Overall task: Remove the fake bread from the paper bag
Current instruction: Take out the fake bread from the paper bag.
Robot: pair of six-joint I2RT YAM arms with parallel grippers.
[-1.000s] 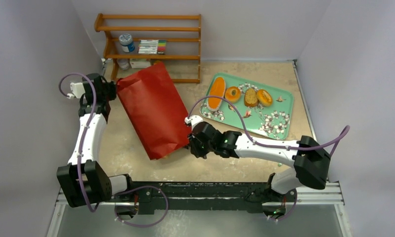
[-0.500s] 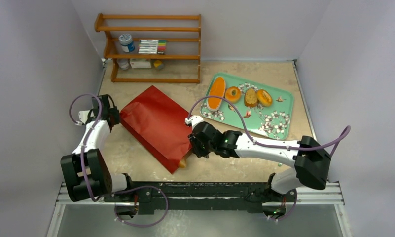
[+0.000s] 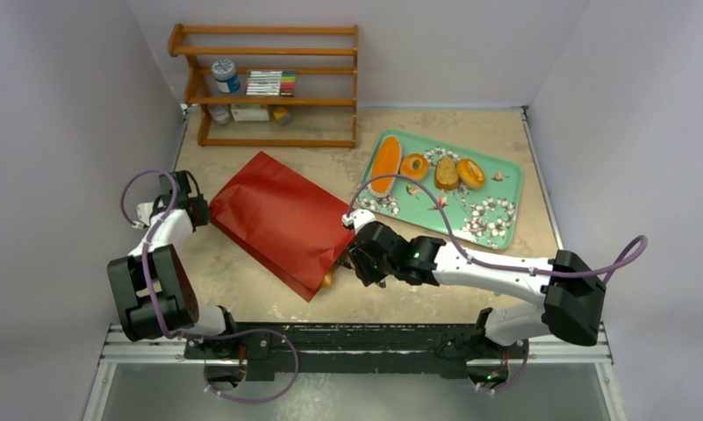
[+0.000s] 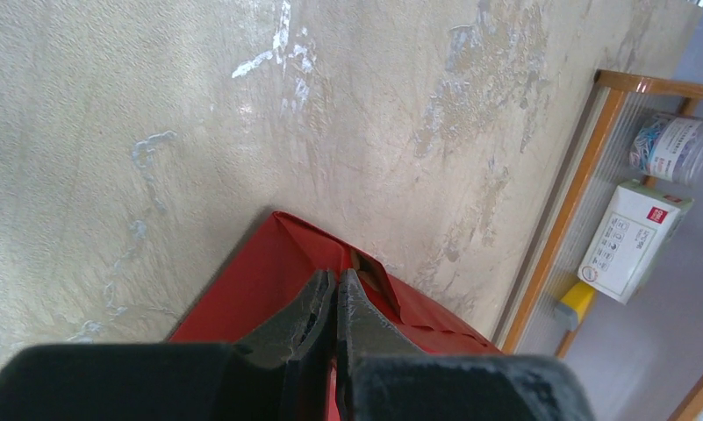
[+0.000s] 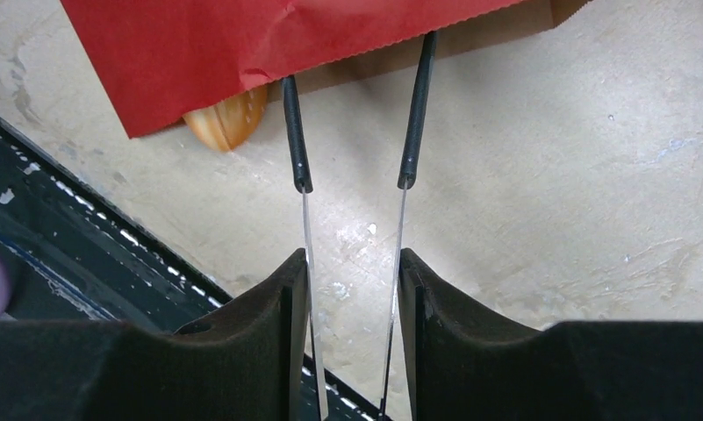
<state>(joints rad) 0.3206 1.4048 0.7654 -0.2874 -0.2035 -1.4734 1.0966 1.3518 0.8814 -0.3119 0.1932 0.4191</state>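
Judging from how things lie, the task looks mostly done but not finished. The paper bag (image 3: 282,221) lies flat on the left half of the bench (image 3: 470,123), with its mouth turned to the near edge. The left gripper (image 4: 336,298) is pinched tight on the bag's far left corner, at the closed end. The right gripper (image 5: 358,79) stands just at the mouth, its jaws partly apart and a pair of black-tipped tongs between them.

On the flowered tray (image 3: 516,189), toward the far right corner of the bench, four pieces of the fake bread lie in a row: a long loaf (image 3: 384,164), a round bun (image 3: 414,166), a slice (image 3: 447,173) and a second bun (image 3: 470,174). A fifth piece (image 5: 227,120) pokes out from under the bag's rim, close to the near edge and half covered; it is left to take out. Whether the bag hides more, the pictures do not tell.

Counted: one bench, one bag, one tray, one pair of tongs, two grippers, five bread pieces in view
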